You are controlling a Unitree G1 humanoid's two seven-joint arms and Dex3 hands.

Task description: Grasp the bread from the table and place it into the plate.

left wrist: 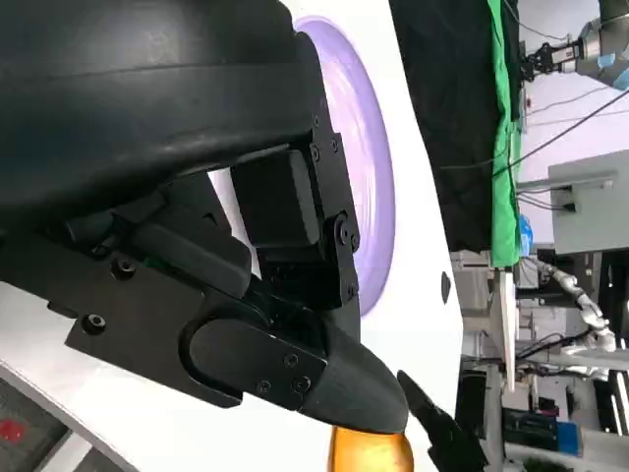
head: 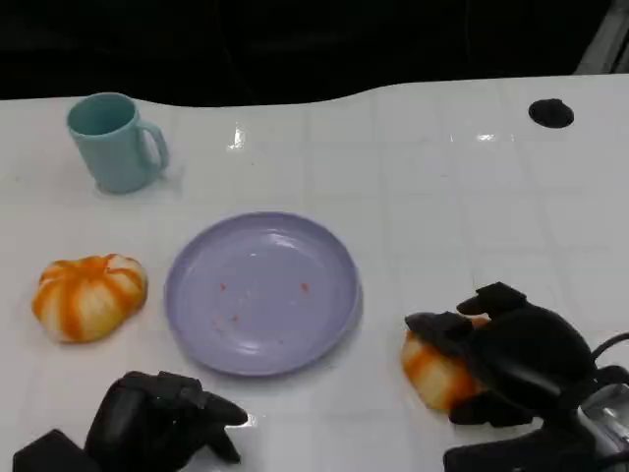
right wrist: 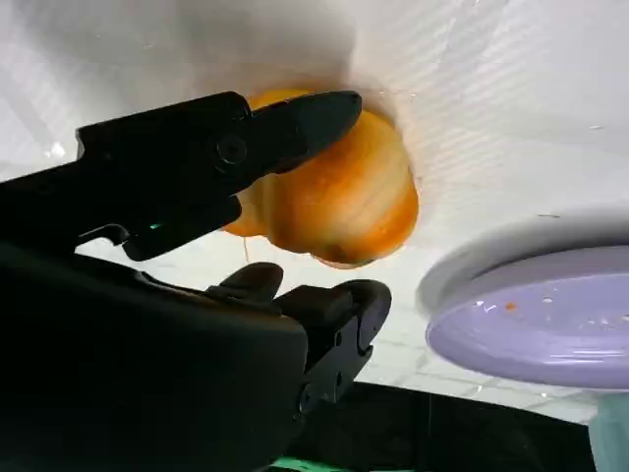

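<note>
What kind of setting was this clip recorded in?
Likely a robotics lab, staged as a dining table: a white table with plate and mug, plus another robot arm and a green backdrop behind.

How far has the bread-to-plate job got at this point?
Done: the right hand is down, still open, around one bread, which looks still low at the table. Left: grip, lift and carry it to the plate, which holds no bread. A second bread lies untouched; the left hand idles.

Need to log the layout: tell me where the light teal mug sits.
In the head view the light teal mug stands upright at the table's far left, behind the orange striped bread roll and up-left of the round lavender plate.
</note>
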